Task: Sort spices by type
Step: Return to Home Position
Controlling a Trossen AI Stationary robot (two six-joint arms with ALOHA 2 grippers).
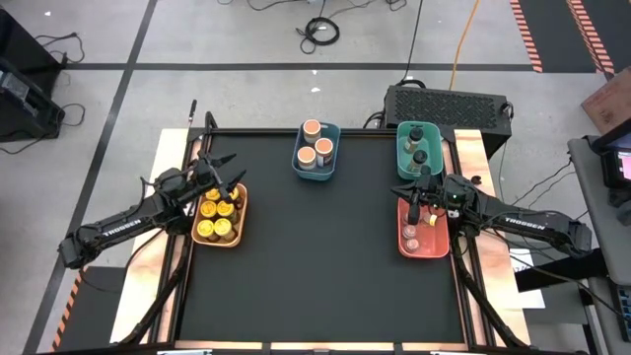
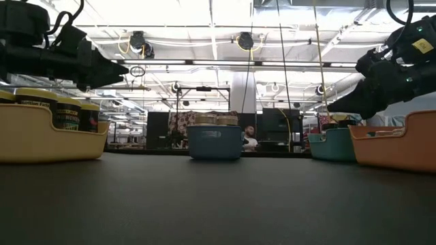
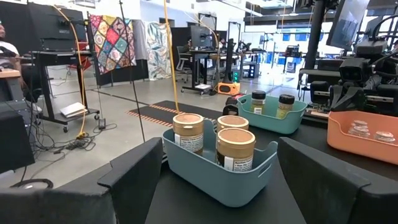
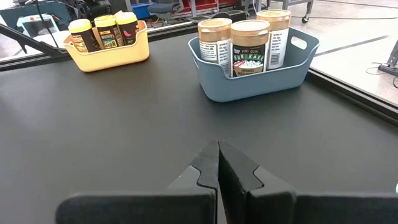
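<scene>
The left gripper (image 1: pixel 227 170) hangs over the orange bin (image 1: pixel 244 212) of yellow-lidded jars (image 1: pixel 219 215), fingers spread wide, empty. Tan-topped jars (image 1: pixel 315 148) sit in the blue bin (image 1: pixel 314 176), dark jars (image 1: pixel 421 156) in the teal bin (image 1: pixel 400 148). The right gripper (image 1: pixel 404 193), fingers pressed together on nothing, hovers over the red bin (image 1: pixel 424 253) holding tiny pinkish jars (image 1: pixel 412 233)

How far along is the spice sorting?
Looks done: yellow-lidded jars in the orange bin, tan-topped jars in the blue bin, dark jars in the teal bin, pinkish jars in the red bin. In hand: nothing; left gripper open, right gripper shut empty. Left: probably parking.
</scene>
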